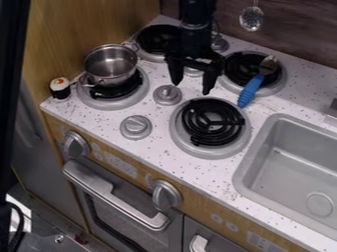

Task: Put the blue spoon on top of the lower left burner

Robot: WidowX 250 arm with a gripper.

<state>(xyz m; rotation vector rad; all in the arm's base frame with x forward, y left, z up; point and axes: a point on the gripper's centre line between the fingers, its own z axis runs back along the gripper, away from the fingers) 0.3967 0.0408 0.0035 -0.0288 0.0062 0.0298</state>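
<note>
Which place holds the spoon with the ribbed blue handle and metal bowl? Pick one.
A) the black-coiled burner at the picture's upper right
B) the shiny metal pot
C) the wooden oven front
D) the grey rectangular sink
A: the spoon lies over the upper right burner, its handle slanting down past the rim.

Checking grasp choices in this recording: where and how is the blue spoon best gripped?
Probably mid-handle on the blue spoon, from above, the claw closing across its width: the handle is long and narrow, and juts past the upper right burner's rim.
</note>
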